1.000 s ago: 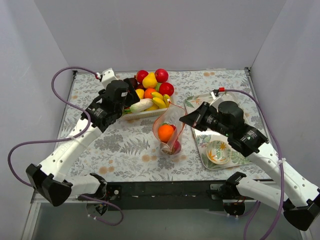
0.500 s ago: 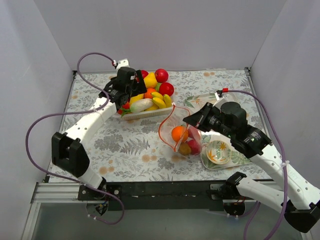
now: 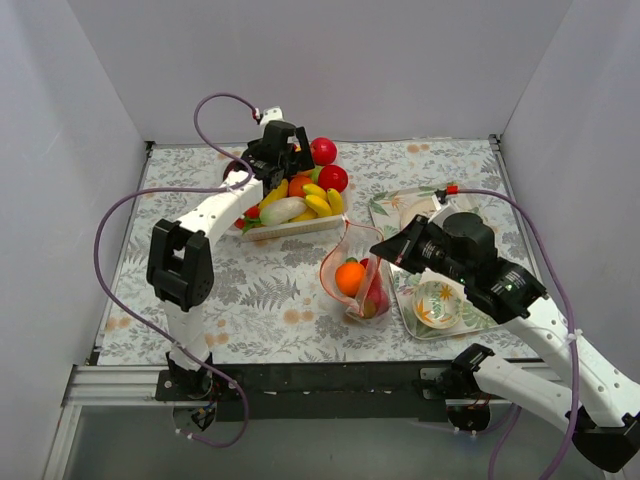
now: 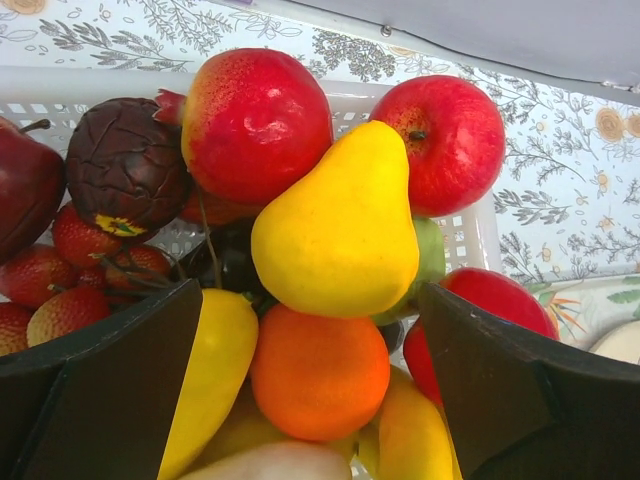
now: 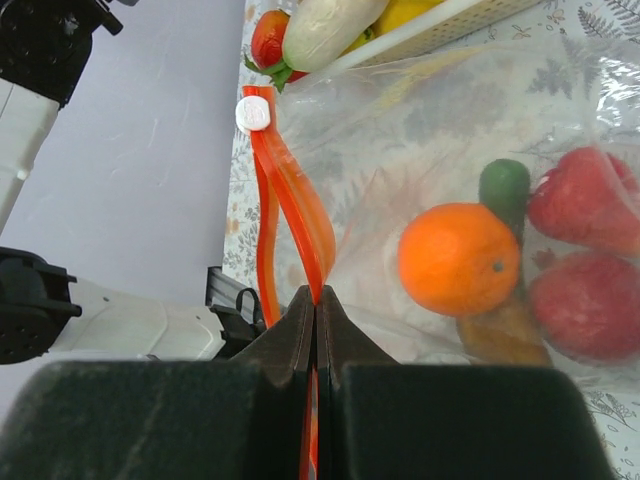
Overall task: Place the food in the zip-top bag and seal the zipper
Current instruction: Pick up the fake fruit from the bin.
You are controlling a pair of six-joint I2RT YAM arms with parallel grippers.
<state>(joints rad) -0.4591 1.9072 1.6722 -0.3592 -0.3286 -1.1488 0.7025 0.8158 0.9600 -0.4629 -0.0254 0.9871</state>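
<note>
- Because my right claw [image 5: 316, 295] is pinched shut on the zipper [image 5: 292, 205], the zip-top bag [image 3: 352, 285] stands mouth-up near the worktop's [image 3: 250, 290] centre.
- My left claw [image 4: 308, 300] hovers spread wide over the yellow pear [image 4: 340, 230] in the basket [image 3: 290, 229], at 11 o'clock of the bag, apparently placed to pick it.

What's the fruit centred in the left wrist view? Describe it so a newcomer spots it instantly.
Find the white slatted basket at the far side of the table. On its fruit heap, ahead of the open left gripper, sits the pear: yellow, narrow-topped, unlike the round red fruits behind it and the orange below.
</note>
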